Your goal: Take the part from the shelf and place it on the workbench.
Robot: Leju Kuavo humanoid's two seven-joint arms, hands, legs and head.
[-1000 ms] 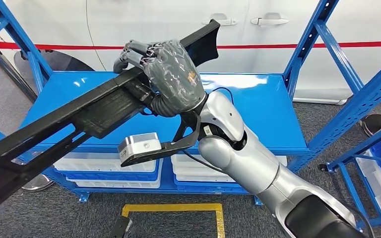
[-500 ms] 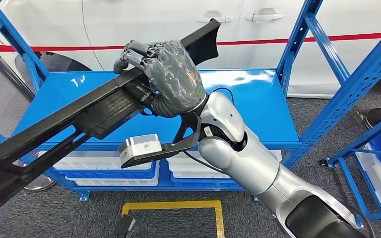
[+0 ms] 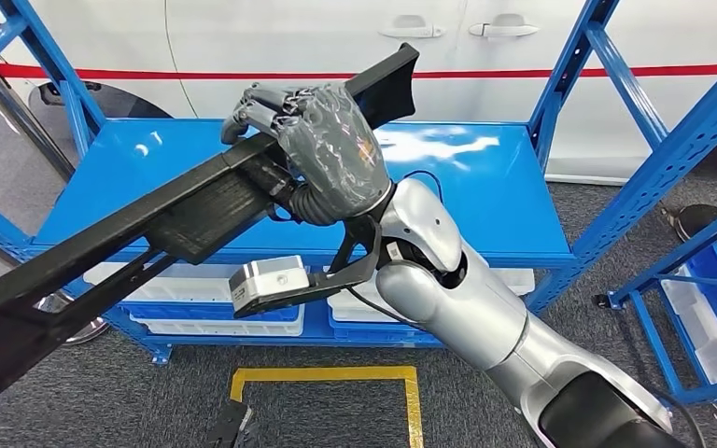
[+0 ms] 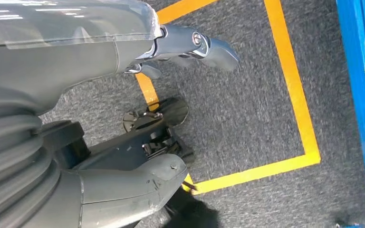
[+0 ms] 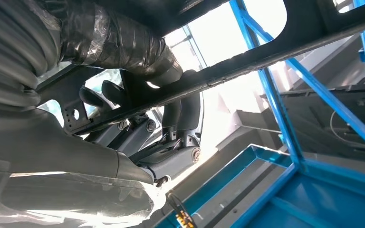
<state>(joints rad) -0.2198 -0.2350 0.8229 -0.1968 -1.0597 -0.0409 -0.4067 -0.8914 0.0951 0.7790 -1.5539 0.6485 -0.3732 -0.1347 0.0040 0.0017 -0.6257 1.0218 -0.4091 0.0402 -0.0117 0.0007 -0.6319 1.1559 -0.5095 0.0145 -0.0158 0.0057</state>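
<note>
The right hand (image 3: 322,149) is gripping the long black part (image 3: 149,229), holding it above the blue shelf (image 3: 485,196). The left hand (image 4: 76,118) is hanging with fingers apart, holding nothing.

The right arm (image 3: 467,308) is raised from the lower right and bent at the elbow, with the forearm angled up and to the left. The right hand (image 3: 322,149) is held back-upward and its fingers (image 3: 257,103) are curled over a long black part (image 3: 149,233), which is gripped. The left hand (image 4: 100,57) is seen hanging above the floor, fingers (image 4: 204,45) extended, nothing being held.
</note>
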